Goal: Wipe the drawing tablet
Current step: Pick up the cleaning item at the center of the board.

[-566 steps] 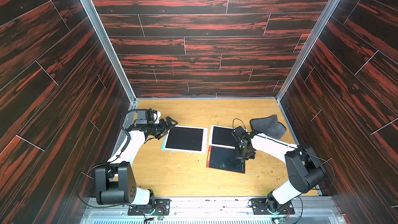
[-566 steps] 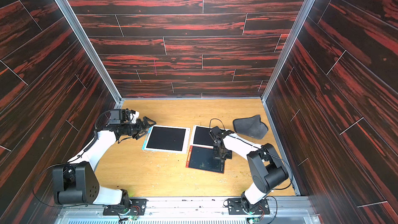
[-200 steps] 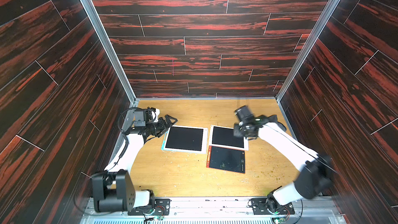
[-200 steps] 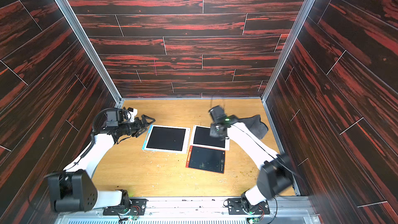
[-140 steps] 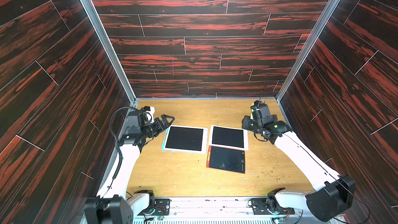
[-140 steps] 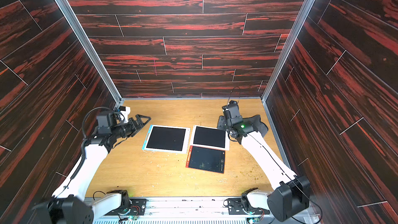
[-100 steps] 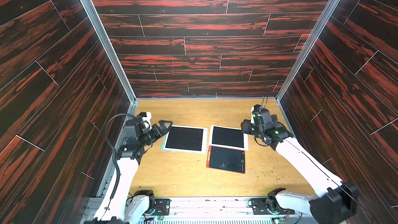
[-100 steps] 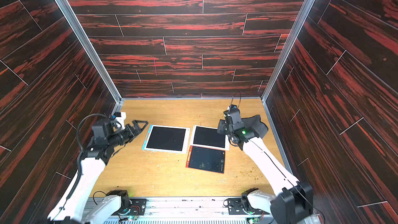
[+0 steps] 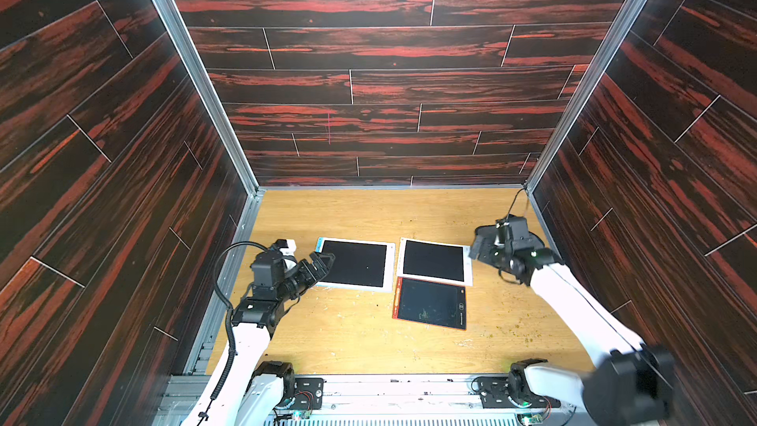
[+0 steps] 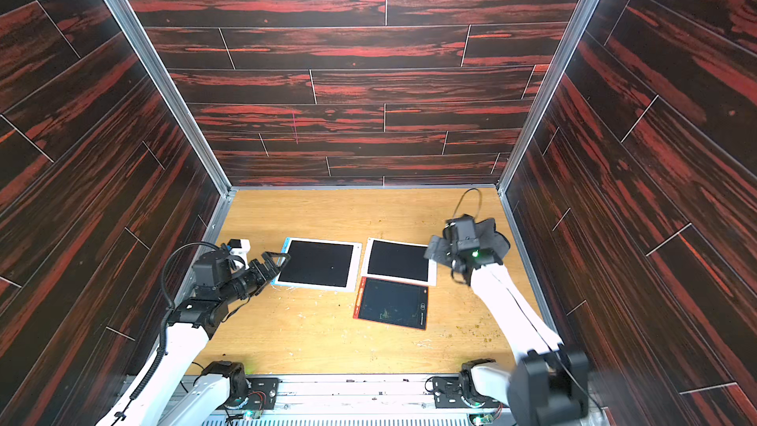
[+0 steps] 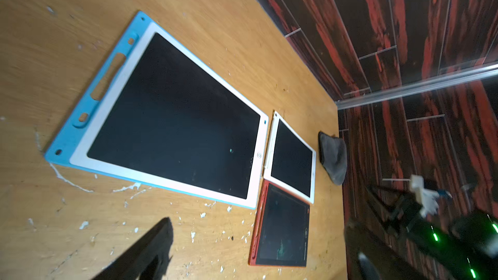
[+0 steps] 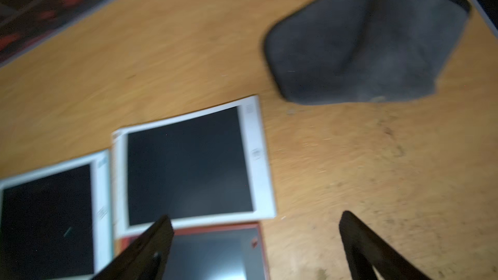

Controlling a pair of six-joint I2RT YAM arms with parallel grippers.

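Note:
Three drawing tablets lie flat mid-table: a large blue-and-white one (image 9: 354, 264), a smaller white one (image 9: 434, 261) and a red-framed one (image 9: 430, 303) with faint greenish marks on its dark screen (image 11: 281, 249). A grey cloth (image 12: 363, 44) lies crumpled by the right wall, partly hidden behind my right arm in both top views (image 10: 497, 239). My right gripper (image 12: 256, 238) hovers open above the table between the white tablet (image 12: 188, 165) and the cloth, holding nothing. My left gripper (image 9: 323, 262) is open and empty over the blue tablet's left edge.
Dark red wood-pattern walls (image 9: 123, 198) and aluminium corner posts (image 9: 573, 96) close in the table on three sides. White flecks (image 11: 202, 215) are scattered near the blue tablet, and greenish crumbs (image 9: 528, 333) lie on the wood at front right.
My right arm lifted off the red tablet, swung right and back toward the cloth, and its gripper went from shut to open. My left arm rose and drew slightly toward the front.

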